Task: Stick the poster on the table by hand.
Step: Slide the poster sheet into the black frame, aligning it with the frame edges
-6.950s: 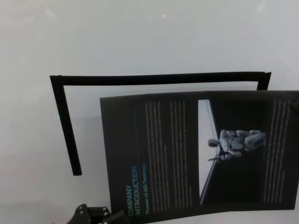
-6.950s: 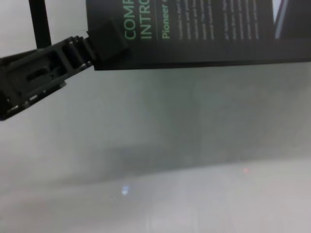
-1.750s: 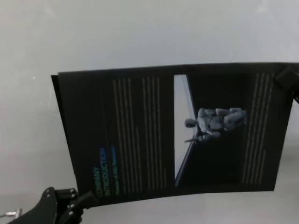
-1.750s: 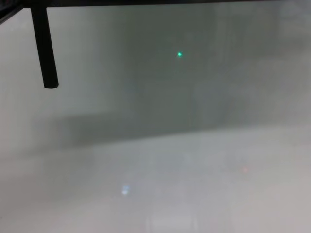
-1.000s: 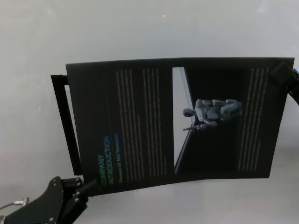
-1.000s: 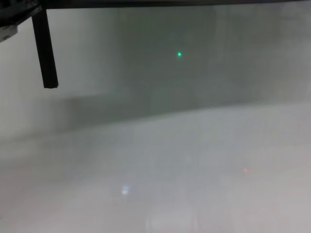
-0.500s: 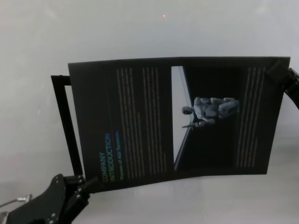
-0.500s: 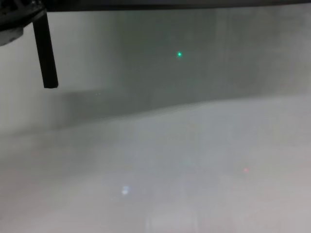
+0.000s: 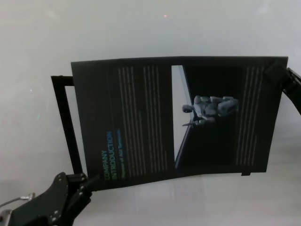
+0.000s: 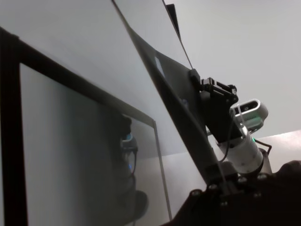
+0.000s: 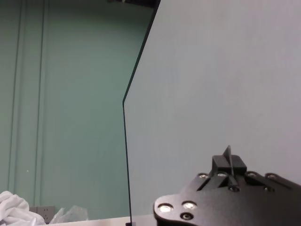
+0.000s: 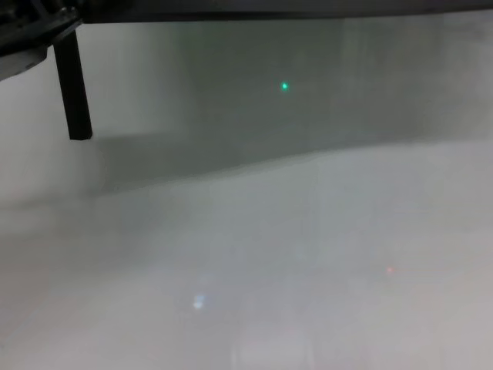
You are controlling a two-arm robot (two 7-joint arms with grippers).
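Recorded a plain pale grey-white surface (image 9: 37, 42) filling the head view.

Found the poster (image 9: 141, 117), a large glossy black sheet, held off the surface and slightly bowed, pinched at two opposite corners. Seen edge-on as a curved sheet (image 10: 164, 84) in the left wrist view. Read a heading (image 9: 109, 157) running sideways near the robot's-left edge: "COMPANY INTRODUCTION", green lettering. Could not read the smaller line beside it, nor the columns of small white text (image 9: 136, 113). Noted a dark picture panel (image 9: 207, 117) right of centre, showing a pale humanoid figure (image 9: 209, 107).

Noted a thin black frame outline (image 9: 66, 122) on the surface, mostly covered by the poster; only its left bar, far-left corner and the near end of its right bar exposed. Saw the left bar's near end (image 12: 73, 92) in the chest view, with the poster's near edge (image 12: 269, 11) along the top.

Located the left gripper (image 9: 90, 181) at the poster's near-left corner, jaws clamped on the sheet. Located the right gripper (image 9: 276, 73) at the far-right corner, jaws likewise closed on the sheet; confirmed from the left wrist view (image 10: 200, 87) and from its own camera (image 11: 229, 162), a thin sliver of poster edge pinched between.

Spotted the right bar's end as a small black tab (image 9: 245, 174) past the near edge.
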